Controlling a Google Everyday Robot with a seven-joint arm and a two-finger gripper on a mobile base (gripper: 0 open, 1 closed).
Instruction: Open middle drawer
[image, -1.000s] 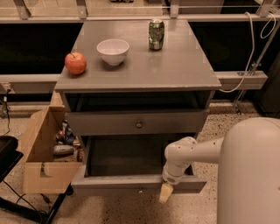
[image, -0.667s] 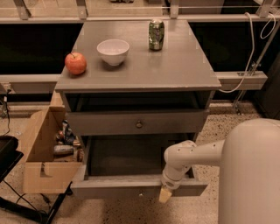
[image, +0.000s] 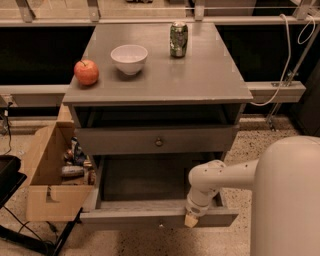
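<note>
My pincer (image: 191, 220) is parked on the front edge of the middle drawer (image: 125, 218), a bit right of centre. Honestly can't tell if it's open or closed. That drawer sits pulled well out. Top drawer (image: 200, 140) is at 11 o'clock. Up on the cabinet top (image: 210, 80): can (image: 178, 39) at 12, bowl (image: 129, 58) and apple (image: 86, 72) around 11. Cardboard box (image: 47, 200) of junk at 9.
</note>
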